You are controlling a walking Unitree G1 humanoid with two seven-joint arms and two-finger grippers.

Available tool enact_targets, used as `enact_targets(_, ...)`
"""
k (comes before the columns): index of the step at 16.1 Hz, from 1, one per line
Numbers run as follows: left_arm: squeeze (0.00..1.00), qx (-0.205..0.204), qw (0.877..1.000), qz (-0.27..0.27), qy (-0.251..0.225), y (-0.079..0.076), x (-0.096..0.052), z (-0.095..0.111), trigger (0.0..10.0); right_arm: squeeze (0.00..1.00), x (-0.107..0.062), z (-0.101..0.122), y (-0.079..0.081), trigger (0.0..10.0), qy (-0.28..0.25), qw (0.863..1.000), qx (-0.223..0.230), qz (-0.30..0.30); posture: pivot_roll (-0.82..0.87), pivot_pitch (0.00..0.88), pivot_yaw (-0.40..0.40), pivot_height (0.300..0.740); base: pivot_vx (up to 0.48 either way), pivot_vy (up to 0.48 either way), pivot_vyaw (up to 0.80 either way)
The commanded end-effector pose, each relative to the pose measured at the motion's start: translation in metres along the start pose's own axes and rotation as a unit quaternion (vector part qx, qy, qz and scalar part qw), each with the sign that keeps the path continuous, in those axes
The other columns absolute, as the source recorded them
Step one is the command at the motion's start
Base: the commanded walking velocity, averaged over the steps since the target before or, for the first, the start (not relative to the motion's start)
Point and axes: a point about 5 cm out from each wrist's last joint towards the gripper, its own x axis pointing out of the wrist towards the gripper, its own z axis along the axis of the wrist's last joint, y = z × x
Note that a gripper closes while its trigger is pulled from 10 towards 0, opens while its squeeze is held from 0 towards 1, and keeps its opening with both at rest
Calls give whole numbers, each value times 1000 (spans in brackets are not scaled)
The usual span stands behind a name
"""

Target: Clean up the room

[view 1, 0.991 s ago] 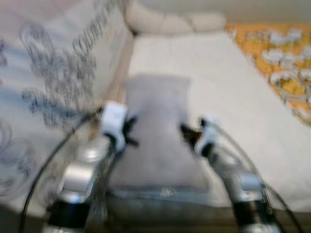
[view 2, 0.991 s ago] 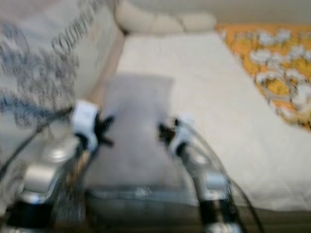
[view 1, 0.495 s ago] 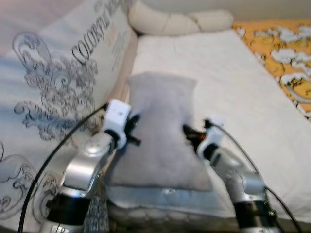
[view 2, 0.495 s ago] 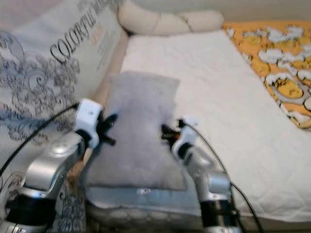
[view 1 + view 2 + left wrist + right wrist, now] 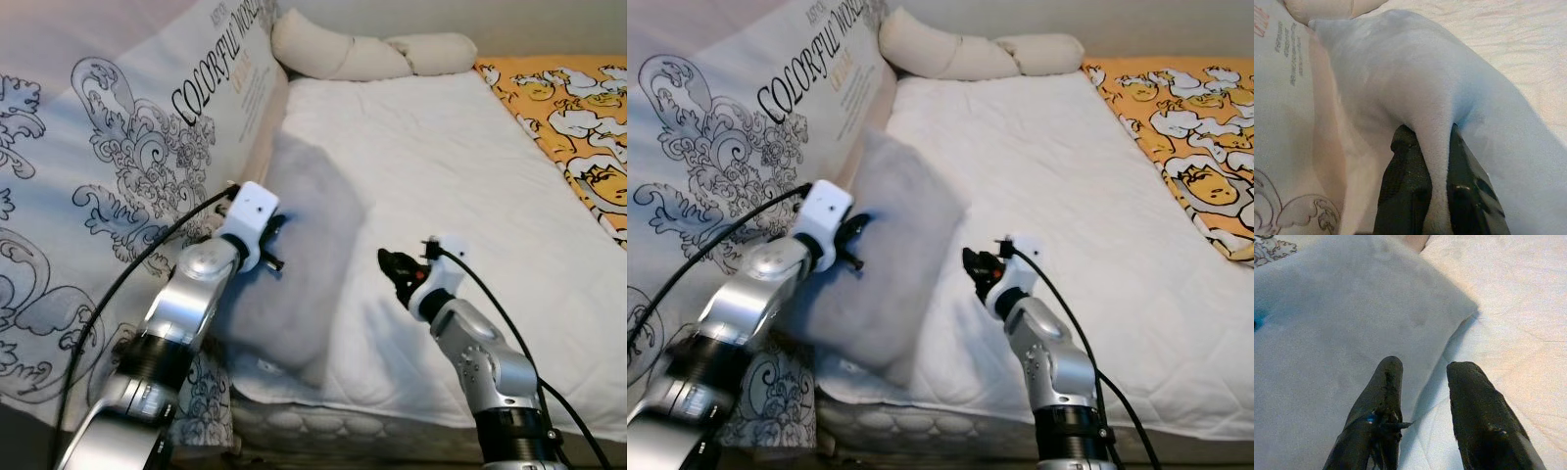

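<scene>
I've got the grey pillow (image 5: 299, 264) tipped up on its long edge at the left side of the bed (image 5: 460, 186), leaning toward the big printed cushion (image 5: 127, 196) that runs along that side. My left gripper (image 5: 1430, 161) has its fingers pinched tight on a fold of the pillow's fabric — the wrist view shows the cloth squeezed into a thin ridge between them. My right gripper (image 5: 1422, 396) hovers just beside the pillow's lower corner, over the white sheet, fingers parted a moderate way and holding nothing.

This thing looks light and very soft — it sags and creases wherever it's gripped, so a pinch of cover alone may let the filling slump and swing. I'd judge a corner or a seam edge gives the firmest hold, with the right fingers taking the near corner to share the load. The plush cover seems grippy enough not to slip. Cream bolsters (image 5: 362, 54) sit at the far end of the bed.
</scene>
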Motion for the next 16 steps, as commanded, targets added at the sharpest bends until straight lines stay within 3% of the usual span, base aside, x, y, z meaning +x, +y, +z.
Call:
enact_targets(1, 0, 15, 1000, 2, -23, 2, 5, 10, 10000, 1000, -1, 3, -1, 10000, -10, 1000, 1, -2, -19, 0, 64, 740, 0, 0, 0)
enact_targets(4, 0, 24, 999, 9, -29, 5, 15, 15, 10000, 1000, -4, 4, -6, 10000, -19, 1000, 3, -10, -30, 0, 68, 740, 0, 0, 0)
enact_targets(6, 0, 52, 998, 18, -40, 11, 25, 23, 10000, 1000, -7, 9, -4, 10000, -31, 999, 5, 9, -33, 0, 67, 740, 0, 0, 0)
enact_targets(8, 0, 52, 996, 61, -48, 31, 28, 38, 10000, 1000, -10, 12, 5, 10000, -22, 997, -20, 71, -40, 0, 74, 740, 0, 0, 0)
enact_targets(11, 0, 44, 990, 127, -42, 56, 25, 42, 10000, 1000, -13, 20, 3, 10000, -30, 995, -34, 87, -45, 0, 81, 740, 0, 0, 0)
enact_targets(14, 0, 38, 988, 150, -25, 64, 23, 34, 10000, 1000, -14, 19, 3, 10000, -19, 994, -43, 99, -34, 0, 77, 740, 0, 0, 0)
enact_targets(16, 0, 56, 989, 139, 5, 56, 24, 19, 10000, 1000, -15, 13, 12, 10000, -1, 989, -48, 137, -32, 0, 77, 740, 0, 0, 0)
